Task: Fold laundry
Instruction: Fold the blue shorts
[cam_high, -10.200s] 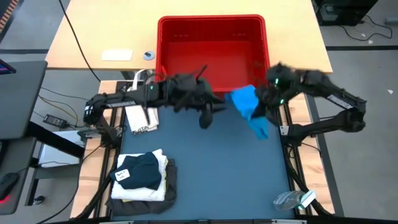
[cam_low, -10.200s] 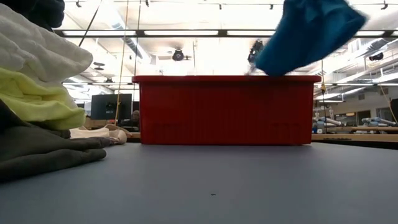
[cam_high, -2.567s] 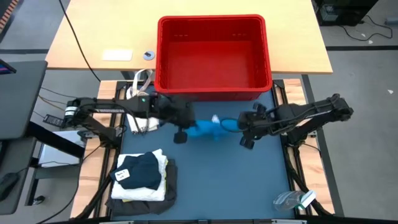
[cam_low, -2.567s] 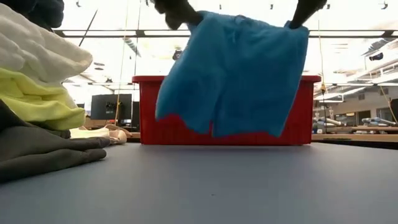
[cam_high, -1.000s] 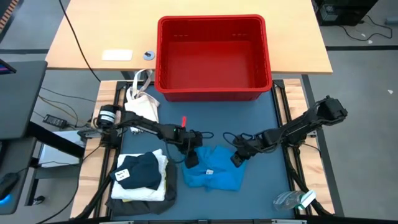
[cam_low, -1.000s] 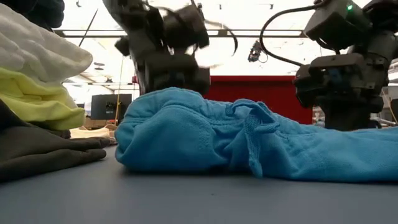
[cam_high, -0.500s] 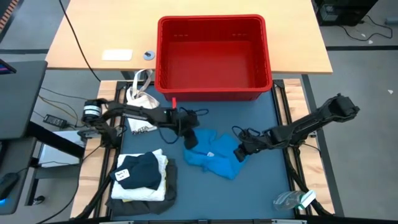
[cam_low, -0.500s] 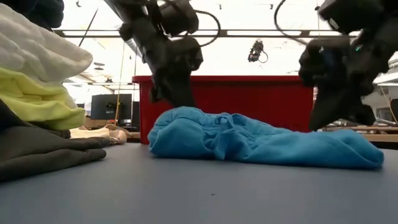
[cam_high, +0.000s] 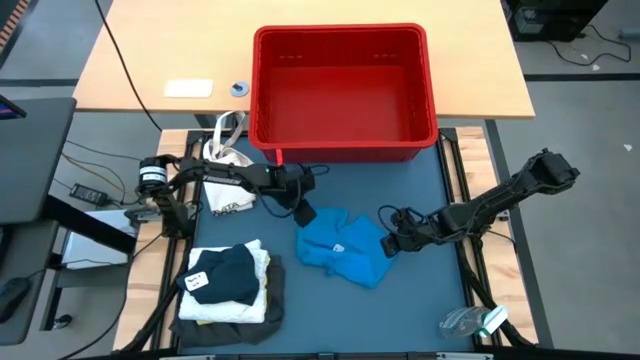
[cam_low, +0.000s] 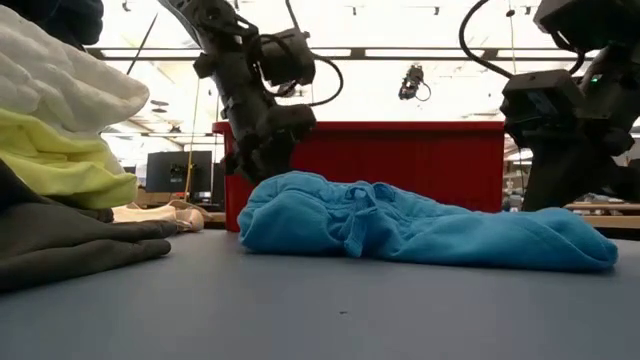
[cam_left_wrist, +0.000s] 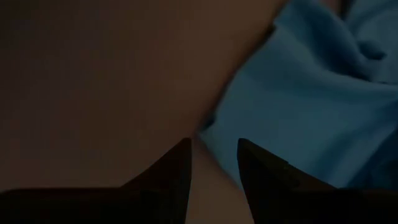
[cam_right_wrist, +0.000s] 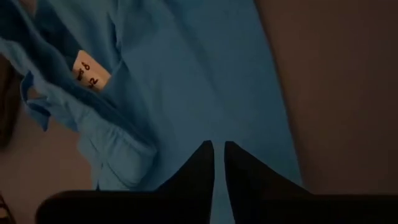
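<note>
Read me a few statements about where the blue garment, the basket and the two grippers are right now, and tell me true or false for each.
1. The blue garment lies crumpled on the table mat. True.
2. The red basket holds the blue garment. False: nothing shows inside the basket, and the garment lies on the mat in front of it.
3. The left gripper sits at the garment's edge nearer the basket. True.
4. The right gripper hangs high over the basket. False: it is low at the garment's right edge.
5. A folded stack sits at the mat's left. True.
</note>
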